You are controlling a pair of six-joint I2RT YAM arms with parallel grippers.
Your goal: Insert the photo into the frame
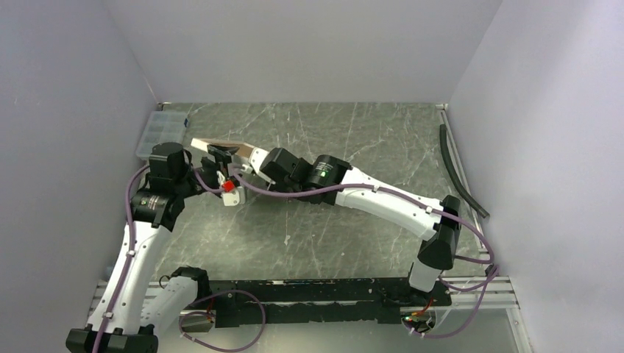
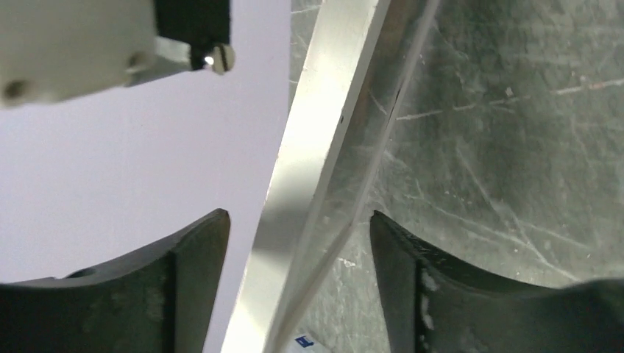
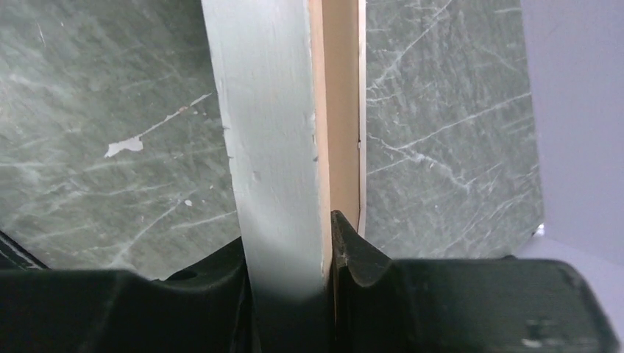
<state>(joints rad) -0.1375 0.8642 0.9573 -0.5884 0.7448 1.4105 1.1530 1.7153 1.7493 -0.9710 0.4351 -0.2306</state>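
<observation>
Right gripper (image 3: 293,246) pinches frame (image 3: 268,132) rim, lifted over table (image 3: 88,110). Left gripper (image 2: 298,235) jaws wide, straddling the edge, not touching. One-sided grip: frame may pivot, slip, drop. Photo not visible.
</observation>
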